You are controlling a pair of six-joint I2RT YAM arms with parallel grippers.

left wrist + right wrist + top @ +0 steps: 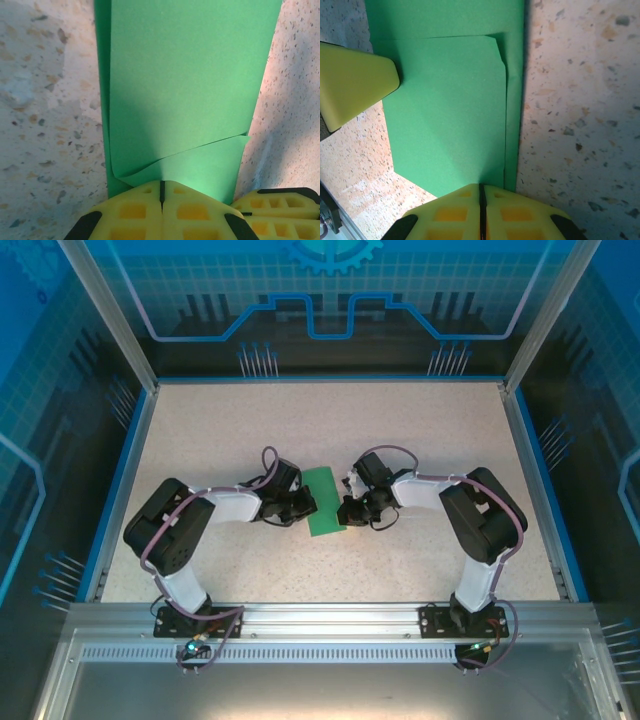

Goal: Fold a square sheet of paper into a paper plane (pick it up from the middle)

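The sheet of paper (pixel 323 500) lies flat on the speckled worktop (pixel 420 430), about mid-way across it and between the two arms. It is bright green, matte and unmarked, and it is folded into a narrow upright strip, not a full square. In the left wrist view the sheet of paper (pixel 185 85) shows a broad upper layer over a lower one, with a slanting edge near the bottom and a thin margin of a further layer along its left side; its far end is cut off by the top of the frame. In the right wrist view the sheet of paper (pixel 445 115) shows a similar overlapped flap with a clipped corner, again running out of frame at the top. The left end effector (pixel 161 192) has its yellow fingers pressed together at the paper's near edge, and the right end effector (pixel 481 197) is likewise closed at the opposite edge. Whether either has paper caught between its fingers or only rests on it is hard to make out, since the fingertips hide the contact.
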